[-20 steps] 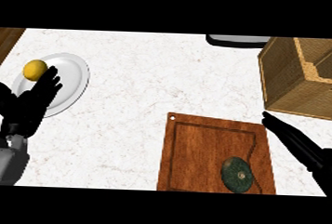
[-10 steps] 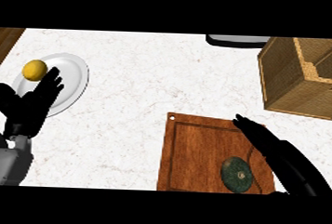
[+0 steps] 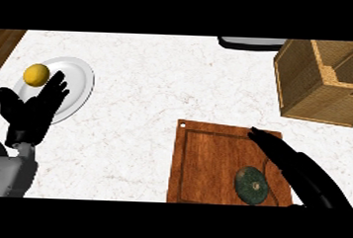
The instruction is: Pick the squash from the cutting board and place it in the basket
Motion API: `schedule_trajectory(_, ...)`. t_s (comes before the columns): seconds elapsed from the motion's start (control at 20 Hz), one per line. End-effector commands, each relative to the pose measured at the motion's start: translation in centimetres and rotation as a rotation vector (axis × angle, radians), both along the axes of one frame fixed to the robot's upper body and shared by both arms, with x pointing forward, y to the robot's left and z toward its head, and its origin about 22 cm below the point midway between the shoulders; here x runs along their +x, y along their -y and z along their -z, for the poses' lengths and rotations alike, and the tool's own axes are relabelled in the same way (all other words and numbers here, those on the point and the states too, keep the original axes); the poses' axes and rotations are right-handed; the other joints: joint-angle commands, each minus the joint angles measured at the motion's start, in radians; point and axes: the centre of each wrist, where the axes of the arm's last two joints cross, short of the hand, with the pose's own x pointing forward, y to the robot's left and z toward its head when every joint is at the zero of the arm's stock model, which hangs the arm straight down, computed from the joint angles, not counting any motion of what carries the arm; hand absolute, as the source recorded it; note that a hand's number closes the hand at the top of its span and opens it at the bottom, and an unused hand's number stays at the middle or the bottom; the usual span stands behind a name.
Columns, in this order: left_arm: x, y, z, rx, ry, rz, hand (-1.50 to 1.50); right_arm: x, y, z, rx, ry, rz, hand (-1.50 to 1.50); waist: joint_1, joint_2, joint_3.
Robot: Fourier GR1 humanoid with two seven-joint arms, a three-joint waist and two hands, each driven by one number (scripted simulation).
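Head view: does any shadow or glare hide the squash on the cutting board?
In the head view the light is even: there is no glare on the cutting board and no strong shadow over the squash. The squash is dark green, so it stands out weakly beside the black right hand, which is close at its right.

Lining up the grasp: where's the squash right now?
In the head view, lower right: the squash sits on the cutting board near its lower right corner, just left of the right hand, with the basket farther up.
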Motion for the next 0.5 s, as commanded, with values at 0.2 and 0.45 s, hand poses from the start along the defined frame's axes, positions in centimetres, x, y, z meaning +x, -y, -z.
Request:
schedule_trajectory(0.2, -0.1, -1.7, 1.6, -0.002, -0.009, -0.007, 0.00, -0.7, 0.6, 0.9, 0.059, -0.027, -0.076, -1.50, -0.002, 0.000, 0.000)
schedule_trajectory(0.45, 0.4, -0.1, -0.1, 0.025, 0.010, -0.008, 0.00, -2.7, 1.5, 1.7, 0.048, -0.037, -0.086, -1.50, -0.004, 0.000, 0.000)
